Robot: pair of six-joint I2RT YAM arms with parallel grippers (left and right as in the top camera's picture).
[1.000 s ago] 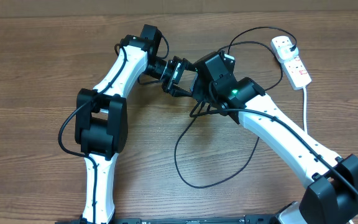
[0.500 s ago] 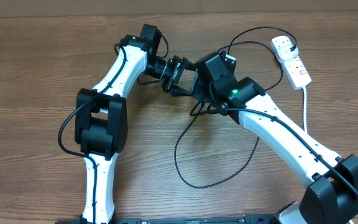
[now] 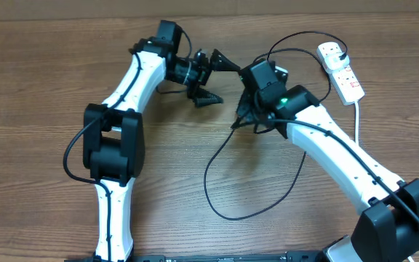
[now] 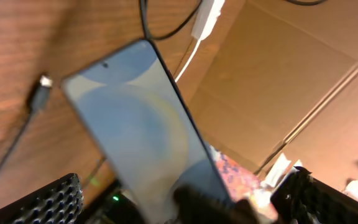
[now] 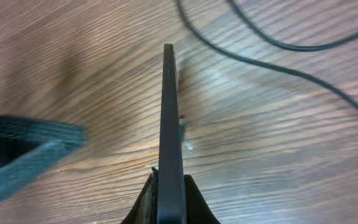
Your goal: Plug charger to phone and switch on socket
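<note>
My right gripper (image 5: 171, 186) is shut on the phone (image 5: 169, 112), holding it on edge above the table. In the overhead view the right gripper (image 3: 247, 109) hides most of the phone. The phone's lit blue-teal screen (image 4: 135, 124) faces the left wrist camera. My left gripper (image 3: 228, 86) is wide open and empty, just left of the phone. The charger's black cable (image 3: 217, 204) loops over the table. Its connector tip (image 4: 42, 84) lies loose on the wood beside the phone. The white socket (image 3: 344, 73) lies at the far right, with the white plug adapter (image 3: 331, 51) in it.
The socket's thick white cord (image 3: 358, 124) runs down the right side past my right arm. Brown cardboard (image 4: 303, 74) stands behind the table's far edge. The cable also arcs near the phone in the right wrist view (image 5: 278, 62).
My left gripper has opened wide and drawn back up and away from the phone. My right gripper has shifted slightly right with the phone.
</note>
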